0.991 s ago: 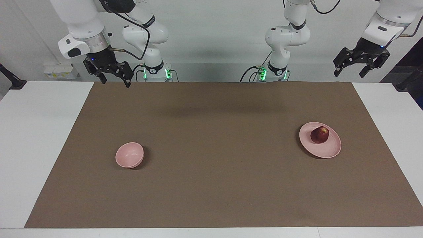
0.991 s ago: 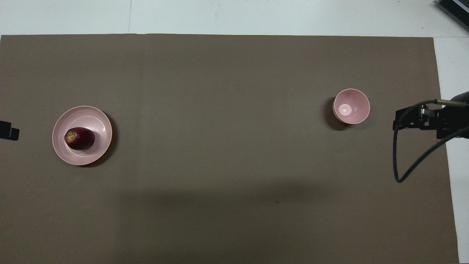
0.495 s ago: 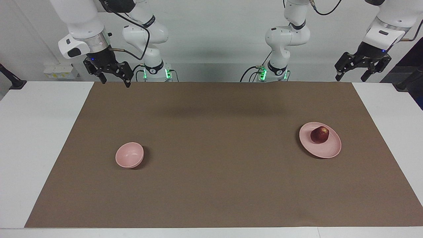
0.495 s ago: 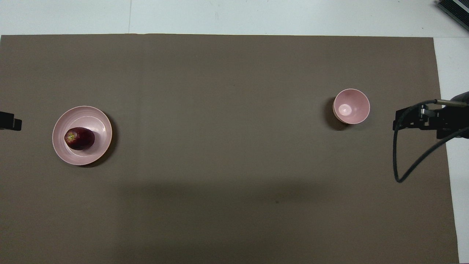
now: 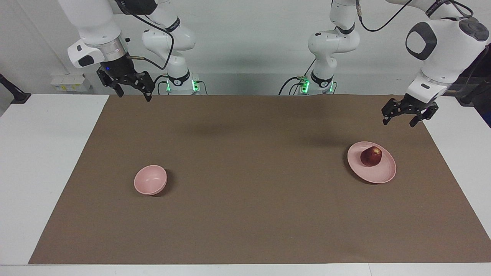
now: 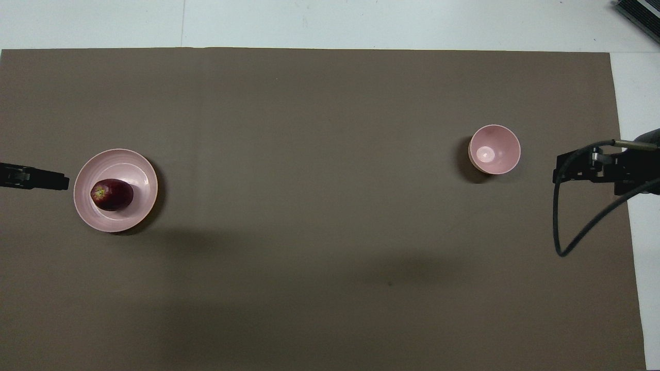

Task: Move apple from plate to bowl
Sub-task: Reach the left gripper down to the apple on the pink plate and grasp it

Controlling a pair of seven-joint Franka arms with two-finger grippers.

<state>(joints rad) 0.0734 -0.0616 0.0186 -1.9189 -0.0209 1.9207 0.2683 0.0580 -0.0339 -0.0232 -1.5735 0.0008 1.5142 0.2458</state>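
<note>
on the brown mat (image 5: 245, 214) sits one pale pink plate (image 5: 379, 177), toward the left arm's end of the table. one dark red apple (image 5: 371, 156) rests on it, a bit off the middle, on the side nearer to the robots. the apple lies on its side, and the overhead view shows a yellowish patch at one end. the low rim of the plate looks like it stops the apple from rolling off.

one small pink bowl (image 5: 150, 179) stands well apart from the plate, toward the right arm's end of the table. it has nothing in it. it stands upright with its mouth up, so the apple can drop in from above.

two arms are here, with one gripper each. the left gripper (image 5: 406, 113) hangs in the air over the mat's edge, near the plate but not touching it. its fingers are apart and hold nothing. i think it is there because it is the one nearest the apple, and wide fingers can go around the round fruit.

the right gripper (image 5: 128, 85) waits up high over the mat's edge at its own end. its fingers are apart too, and hold nothing.

the move is not yet done.
</note>
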